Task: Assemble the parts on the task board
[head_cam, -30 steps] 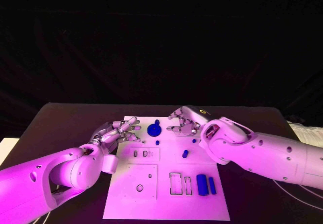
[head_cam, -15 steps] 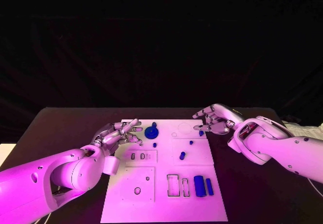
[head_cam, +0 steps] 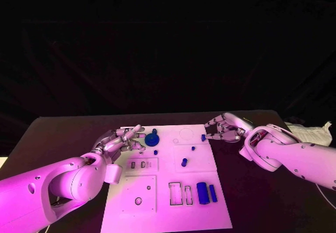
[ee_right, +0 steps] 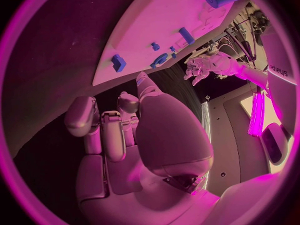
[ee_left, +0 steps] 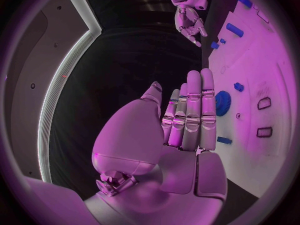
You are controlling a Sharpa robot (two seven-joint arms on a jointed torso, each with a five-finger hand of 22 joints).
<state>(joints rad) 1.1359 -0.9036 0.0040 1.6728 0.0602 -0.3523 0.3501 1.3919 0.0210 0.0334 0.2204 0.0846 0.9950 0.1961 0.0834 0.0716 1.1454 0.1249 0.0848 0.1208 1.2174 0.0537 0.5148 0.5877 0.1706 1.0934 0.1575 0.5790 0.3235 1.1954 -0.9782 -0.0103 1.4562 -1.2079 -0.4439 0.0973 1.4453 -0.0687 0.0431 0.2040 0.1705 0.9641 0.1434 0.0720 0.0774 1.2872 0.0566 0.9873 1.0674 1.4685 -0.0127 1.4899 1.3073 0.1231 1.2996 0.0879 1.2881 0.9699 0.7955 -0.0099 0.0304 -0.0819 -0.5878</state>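
Note:
The white task board [head_cam: 168, 213] lies in the middle of the black table. A blue gear [head_cam: 152, 141] sits near its far left corner. My left hand [head_cam: 123, 141] rests just left of the gear with fingers straight and nothing in it, and the left wrist view shows the left hand [ee_left: 187, 120] beside the gear [ee_left: 223, 103]. My right hand [head_cam: 224, 127] hovers off the board's far right edge, fingers loosely curled and apart, holding nothing. A small blue piece [head_cam: 203, 138] lies just left of it. A blue peg [head_cam: 184, 162] sits mid-board, and two blue bars [head_cam: 207, 192] lie nearer me.
Two empty rectangular slots [head_cam: 180, 193] lie beside the bars, two small slots [head_cam: 138, 165] on the left half, and a round hole [head_cam: 138, 200] nearer me. Bare black table [head_cam: 63, 131] flanks the board. White cables [head_cam: 311, 133] lie at the table's right edge.
My right hand has pulled back from over the board's far middle to beyond its right edge, empty. The left hand has stayed beside the gear.

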